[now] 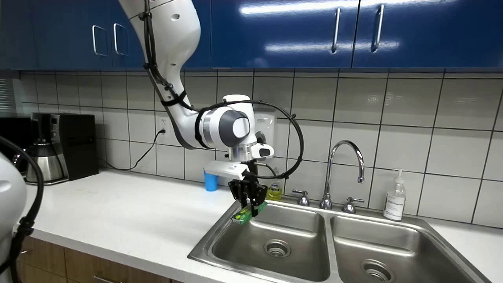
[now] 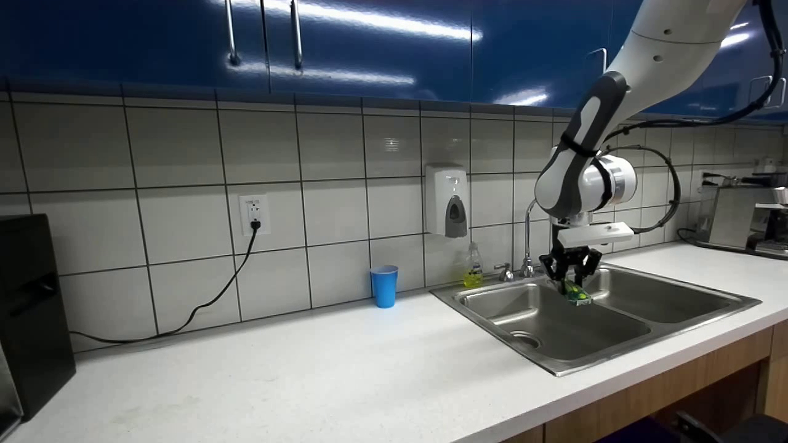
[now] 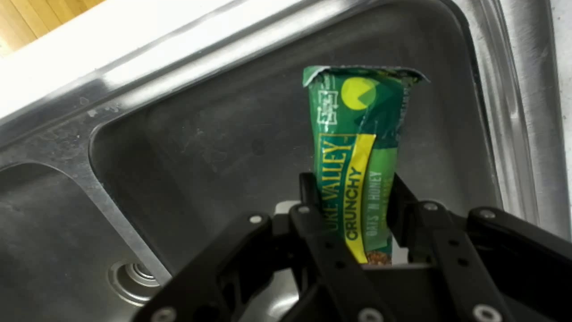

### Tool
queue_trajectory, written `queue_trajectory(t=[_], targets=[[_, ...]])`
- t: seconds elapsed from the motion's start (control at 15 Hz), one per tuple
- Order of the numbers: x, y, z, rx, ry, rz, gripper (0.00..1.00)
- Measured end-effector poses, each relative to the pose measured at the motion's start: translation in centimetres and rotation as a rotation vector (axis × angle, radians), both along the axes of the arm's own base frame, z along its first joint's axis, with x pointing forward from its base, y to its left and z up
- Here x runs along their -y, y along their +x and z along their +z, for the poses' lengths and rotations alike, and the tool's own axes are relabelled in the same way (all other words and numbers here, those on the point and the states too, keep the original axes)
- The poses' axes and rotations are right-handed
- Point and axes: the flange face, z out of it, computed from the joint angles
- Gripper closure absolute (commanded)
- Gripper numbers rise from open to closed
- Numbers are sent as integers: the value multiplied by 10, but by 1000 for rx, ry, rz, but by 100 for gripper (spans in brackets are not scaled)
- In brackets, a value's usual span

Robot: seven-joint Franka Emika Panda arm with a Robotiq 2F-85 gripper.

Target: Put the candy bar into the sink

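Observation:
The candy bar, in a green wrapper with a yellow stripe, is held between the two black fingers of my gripper in the wrist view. Both fingers press on its long sides, and its far end sticks out past them. The gripper also shows in both exterior views, pointing down with the candy bar at its tips. The steel sink lies below. In the wrist view the bar is above the basin beside the divider, the left-hand one in an exterior view. That basin's drain is hidden from the wrist.
A chrome faucet with handles stands behind the sink. A blue cup and a yellow soap bottle stand near the wall. A pump bottle is at the sink's back right. A coffee maker stands far left.

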Motion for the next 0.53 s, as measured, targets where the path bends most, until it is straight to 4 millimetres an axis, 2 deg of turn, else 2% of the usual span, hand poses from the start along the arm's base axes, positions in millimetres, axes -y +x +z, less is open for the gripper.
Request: queue_trajectory(t=[0.53], targets=[[25, 31, -42, -49, 15, 33, 85]])
